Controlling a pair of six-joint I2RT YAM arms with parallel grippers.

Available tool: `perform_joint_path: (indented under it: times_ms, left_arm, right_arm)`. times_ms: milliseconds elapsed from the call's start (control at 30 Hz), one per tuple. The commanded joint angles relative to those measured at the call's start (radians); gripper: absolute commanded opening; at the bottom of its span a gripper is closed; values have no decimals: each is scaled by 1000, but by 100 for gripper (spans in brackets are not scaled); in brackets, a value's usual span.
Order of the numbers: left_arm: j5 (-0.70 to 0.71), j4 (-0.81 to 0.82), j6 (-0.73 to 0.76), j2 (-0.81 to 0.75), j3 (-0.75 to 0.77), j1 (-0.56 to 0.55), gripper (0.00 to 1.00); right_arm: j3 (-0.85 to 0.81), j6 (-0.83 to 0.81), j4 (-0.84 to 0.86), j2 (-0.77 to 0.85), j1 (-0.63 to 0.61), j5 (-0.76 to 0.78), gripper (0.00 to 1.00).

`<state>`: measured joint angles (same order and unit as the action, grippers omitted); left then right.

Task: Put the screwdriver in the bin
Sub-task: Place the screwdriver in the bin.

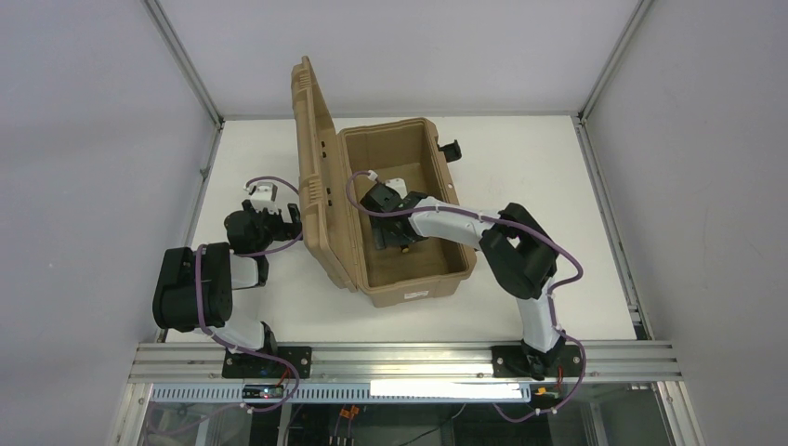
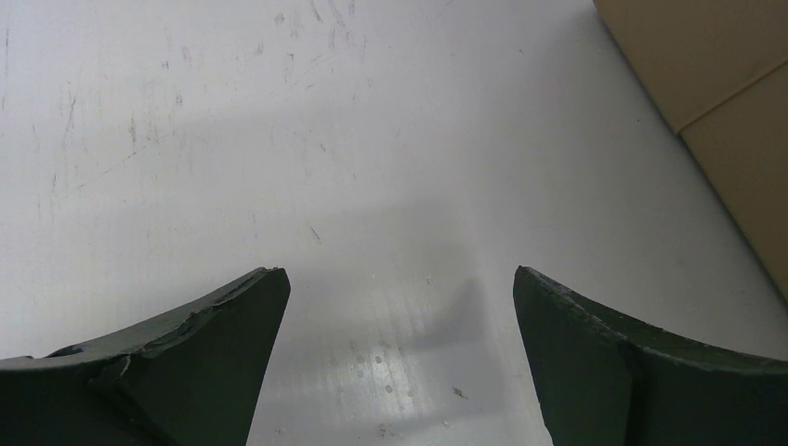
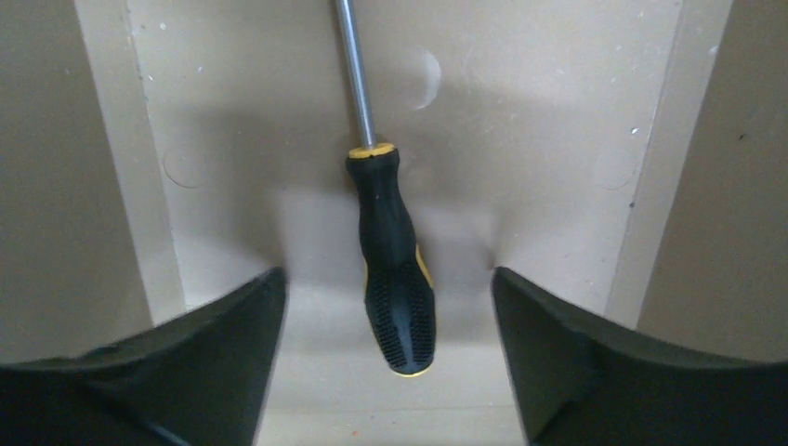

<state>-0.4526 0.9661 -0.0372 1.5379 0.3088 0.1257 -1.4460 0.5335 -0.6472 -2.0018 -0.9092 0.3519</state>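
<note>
The bin (image 1: 446, 186) is a tan moulded case with its ribbed lid standing open on the left side. The screwdriver (image 3: 393, 260) lies on the bin's floor (image 3: 520, 130), black handle with yellow trim toward the camera, shaft pointing away. In the top view only a small dark bit of the screwdriver (image 1: 401, 243) shows below the wrist. My right gripper (image 3: 388, 279) is open inside the bin, its fingers either side of the handle without touching it. My left gripper (image 2: 400, 279) is open and empty over the white table, left of the lid.
The bin's inner walls (image 3: 107, 167) stand close on both sides of the right gripper. The lid's outer face (image 2: 734, 102) is at the right of the left gripper. A black latch (image 1: 453, 150) sticks out at the bin's far right corner.
</note>
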Motion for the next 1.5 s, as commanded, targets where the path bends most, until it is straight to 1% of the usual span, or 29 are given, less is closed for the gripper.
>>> perform_joint_path:
  times_ms: [0, 33, 67, 300, 533, 833, 967, 1167, 1467]
  left_arm:
    - [-20, 42, 6, -10, -7, 3, 99]
    - [-20, 41, 6, -10, -7, 2, 99]
    - [-20, 41, 6, -10, -6, 2, 99]
    - [-20, 41, 6, -10, -7, 2, 99]
    - [-20, 42, 6, -10, -7, 2, 99]
    - [-20, 42, 6, -10, -7, 2, 99]
    - [-20, 42, 6, -10, -6, 2, 99]
    - [-20, 42, 6, -10, -7, 2, 99]
    - [-20, 42, 5, -10, -7, 2, 99]
  right_arm:
    - [8, 3, 29, 49, 0, -24, 93]
    - [12, 2, 33, 54, 0, -26, 98]
    - [14, 0, 36, 59, 0, -28, 99]
    - [6, 7, 22, 82, 3, -29, 99]
    - [-104, 3, -101, 108, 6, 15, 99]
    - [-305, -61, -252, 158, 7, 59, 99]
    - [-428, -88, -342, 144, 7, 84, 99]
    - [-568, -133, -414, 133, 7, 102, 99]
    - [-868, -200, -552, 81, 10, 114, 99]
